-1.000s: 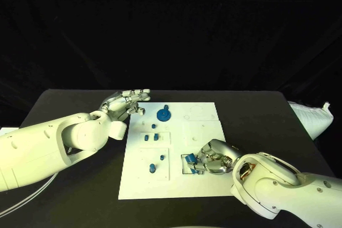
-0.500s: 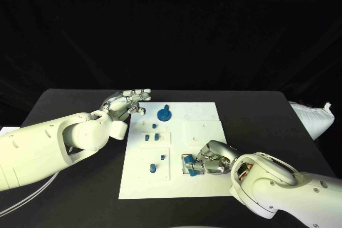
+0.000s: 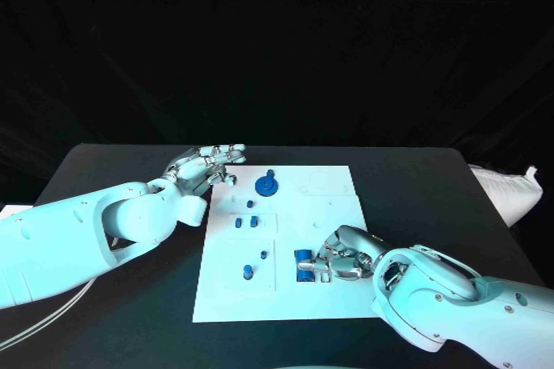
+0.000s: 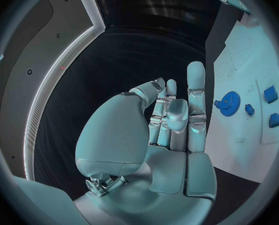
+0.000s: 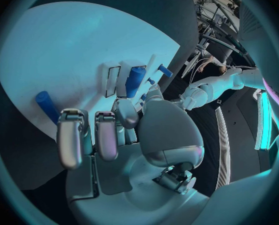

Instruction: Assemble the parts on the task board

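The white task board [image 3: 329, 201] lies in the middle of the black table. My right hand [image 3: 344, 257] rests low over its near right part, and thumb and a finger pinch a blue peg [image 3: 305, 265] [image 5: 135, 80] lying at a rectangular slot. Another blue peg [image 5: 49, 106] lies on the board beyond the fingers [image 5: 71, 135]. My left hand [image 3: 209, 167] [image 4: 167, 117] hovers at the board's far left corner, fingers stretched out to the right and holding nothing. A blue gear [image 3: 266, 183] [image 4: 227, 104] sits just to its right. Small blue parts [image 3: 242, 222] [image 3: 248, 270] stand in the left plates.
A white bag-like object [image 3: 508, 189] lies at the table's right edge. A thin white cable [image 3: 34, 321] runs under my left arm at the near left. Bare black table stretches beyond the board's far edge.
My right hand has edged slightly left with the blue peg at its fingertips. The left hand has stayed put.
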